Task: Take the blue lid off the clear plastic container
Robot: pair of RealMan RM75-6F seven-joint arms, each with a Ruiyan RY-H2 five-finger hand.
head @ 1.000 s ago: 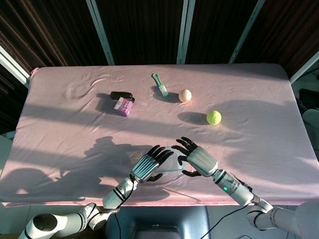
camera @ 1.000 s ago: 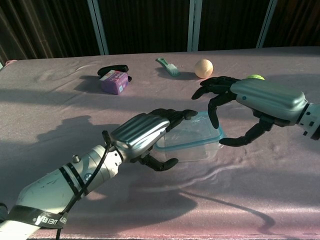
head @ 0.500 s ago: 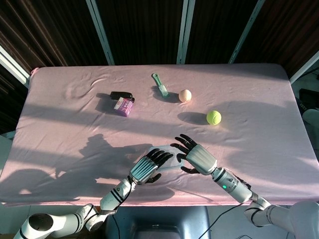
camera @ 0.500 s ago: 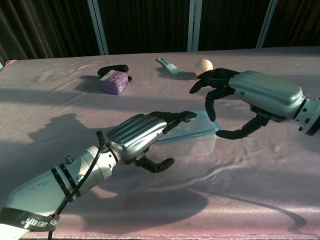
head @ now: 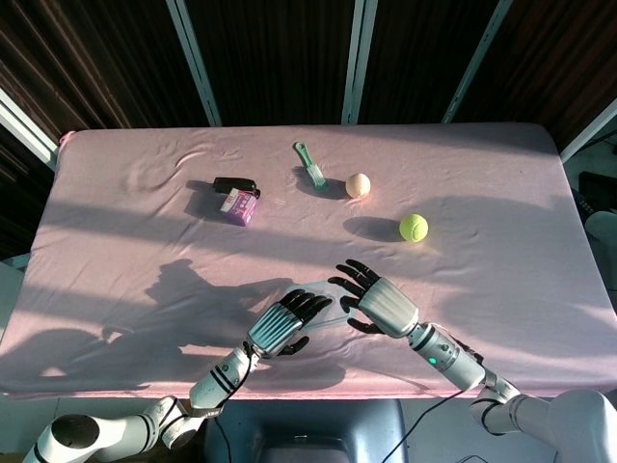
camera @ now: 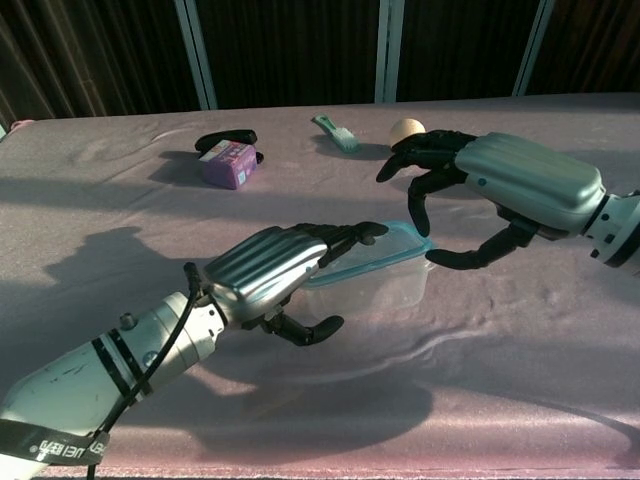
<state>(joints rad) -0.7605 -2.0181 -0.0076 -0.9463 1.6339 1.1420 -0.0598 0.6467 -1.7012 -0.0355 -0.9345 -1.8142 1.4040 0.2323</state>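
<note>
Fingers of left hand (camera: 265, 272) clamp one lidded container (camera: 385, 275); right hand (camera: 505, 185) spread.

Pink-clothed table (head: 501, 289), green brush (head: 309, 165), purple box (head: 238, 205), tennis ball (head: 414, 228), peach ball (head: 358, 184)

Silver-backed hand (camera: 262, 275), black fingers (camera: 345, 234)

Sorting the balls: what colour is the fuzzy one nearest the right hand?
Yellow-green tennis ball; the head view shows it best.
</note>
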